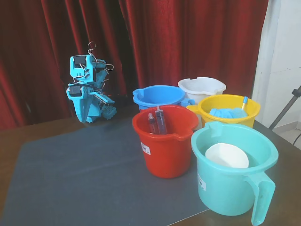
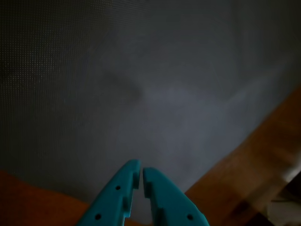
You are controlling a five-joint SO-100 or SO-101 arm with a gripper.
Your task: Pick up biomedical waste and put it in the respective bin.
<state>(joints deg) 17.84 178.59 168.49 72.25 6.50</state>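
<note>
The biomedical waste is in view only in the fixed frame. My turquoise arm sits folded at the back left of the grey mat (image 1: 84,174) in the fixed view, with its gripper (image 1: 108,112) low over the mat's far edge. In the wrist view the gripper (image 2: 141,170) is shut, its two turquoise fingertips (image 2: 129,173) nearly touching with nothing between them, above bare mat (image 2: 141,70). A red bin (image 1: 164,157) holds two dark-filled syringes (image 1: 157,121).
Bins cluster at the right: blue (image 1: 141,100), white (image 1: 188,85), yellow (image 1: 235,121) with blue items inside, and teal (image 1: 225,193) holding a white bowl (image 1: 226,155). Brown table wood (image 2: 263,155) borders the mat. A red curtain hangs behind.
</note>
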